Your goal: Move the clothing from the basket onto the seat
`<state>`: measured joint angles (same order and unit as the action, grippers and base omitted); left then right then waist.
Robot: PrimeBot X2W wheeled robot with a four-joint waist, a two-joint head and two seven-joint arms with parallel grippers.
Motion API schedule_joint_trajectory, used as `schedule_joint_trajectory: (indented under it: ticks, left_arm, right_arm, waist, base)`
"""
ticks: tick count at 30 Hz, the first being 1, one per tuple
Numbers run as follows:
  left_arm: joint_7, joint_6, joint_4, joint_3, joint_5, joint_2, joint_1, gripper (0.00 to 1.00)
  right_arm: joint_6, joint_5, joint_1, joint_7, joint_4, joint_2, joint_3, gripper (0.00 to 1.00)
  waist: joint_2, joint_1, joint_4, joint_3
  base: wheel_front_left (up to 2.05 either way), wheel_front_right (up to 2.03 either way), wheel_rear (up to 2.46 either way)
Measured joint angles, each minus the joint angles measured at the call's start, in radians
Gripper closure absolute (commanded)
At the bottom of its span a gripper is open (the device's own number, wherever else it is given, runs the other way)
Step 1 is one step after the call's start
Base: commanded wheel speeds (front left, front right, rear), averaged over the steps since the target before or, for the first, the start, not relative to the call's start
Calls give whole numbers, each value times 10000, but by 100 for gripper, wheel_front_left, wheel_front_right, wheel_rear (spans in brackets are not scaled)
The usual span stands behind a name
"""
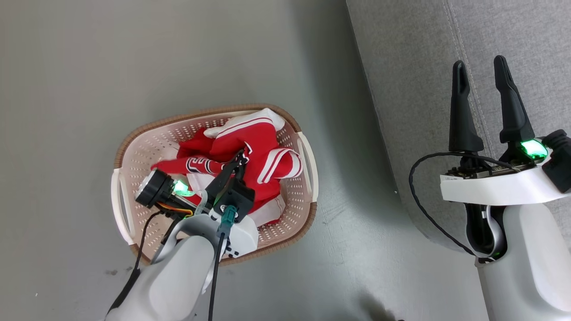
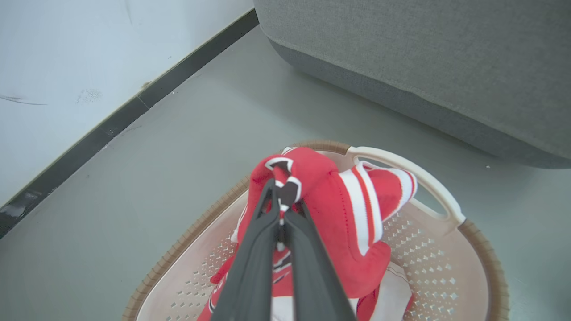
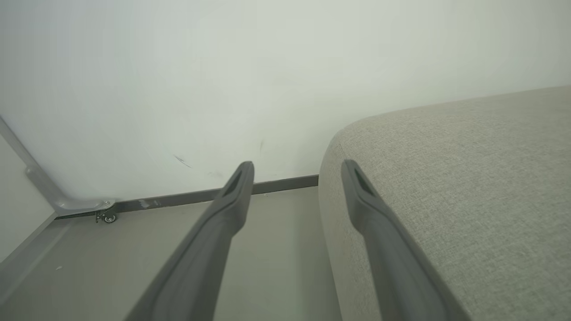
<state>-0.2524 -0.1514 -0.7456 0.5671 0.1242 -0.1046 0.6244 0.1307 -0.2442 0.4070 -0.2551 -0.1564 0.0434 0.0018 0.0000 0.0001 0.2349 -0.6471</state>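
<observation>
Inside perforated basket (image 1: pixel 149 149), soft red clothing (image 1: pixel 263 140)

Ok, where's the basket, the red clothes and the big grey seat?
basket (image 1: pixel 151 147), head view, on its perforated inner wall.
clothing (image 1: pixel 261 142), head view, on a red fold of the pile.
seat (image 3: pixel 468 178), right wrist view, on its grey fabric top.

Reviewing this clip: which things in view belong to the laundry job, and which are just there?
Belongs to the job: clothing, pinched by the shut left gripper; basket; seat; open right gripper by the seat.
Just there: floor; wall; skirting board; small caster.
</observation>
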Motion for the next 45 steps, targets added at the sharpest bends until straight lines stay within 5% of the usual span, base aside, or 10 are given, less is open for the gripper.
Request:
schedule_joint_trajectory:
  ticks: [27, 45]
  left_arm:
    - [0, -608, 3432, -721, -1129, -192, -1327, 100]
    - [-2, -598, 4719, -1221, -1935, -194, -2300, 100]
  right_arm:
    - [-2, 642, -231, 0, -1446, 8, 38, 0]
    - [0, 1045, -616, 0, -2027, 52, 35, 0]
  waist:
    - [1, 0, -678, 1805]
    - [0, 0, -1190, 3287]
  base:
    - [0, 0, 0]
    - [0, 0, 0]
